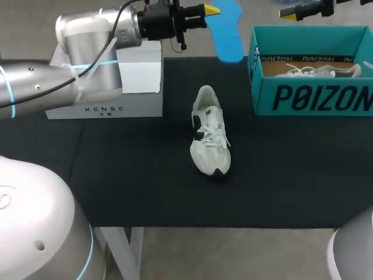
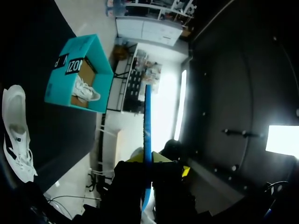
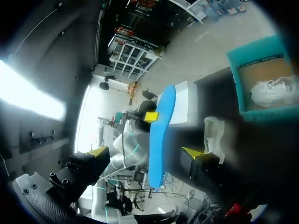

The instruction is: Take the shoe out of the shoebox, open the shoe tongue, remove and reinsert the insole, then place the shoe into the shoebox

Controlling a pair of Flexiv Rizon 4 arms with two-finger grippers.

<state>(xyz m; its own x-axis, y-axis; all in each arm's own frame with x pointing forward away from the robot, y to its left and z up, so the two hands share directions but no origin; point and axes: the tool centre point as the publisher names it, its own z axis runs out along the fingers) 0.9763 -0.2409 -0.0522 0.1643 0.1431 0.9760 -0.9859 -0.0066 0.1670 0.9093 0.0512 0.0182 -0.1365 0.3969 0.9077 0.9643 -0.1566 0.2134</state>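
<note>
Left fingers (image 1: pixel 211 10) tight on blue insole (image 1: pixel 228 29) — right fingers (image 3: pixel 99 150) wide apart, empty — shoe (image 1: pixel 210 131) on table (image 1: pixel 145 175)

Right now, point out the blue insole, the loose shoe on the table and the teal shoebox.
blue insole (image 1: pixel 228 34): head view, on its broad middle.
loose shoe (image 1: pixel 211 133): head view, on the laced upper.
teal shoebox (image 1: pixel 309 96): head view, on its front wall.

White shoe (image 1: pixel 210 131) upright, blue insole (image 1: pixel 230 35) raised in air, open teal shoebox (image 1: pixel 315 99) holding second shoe (image 1: pixel 309 71)
</note>
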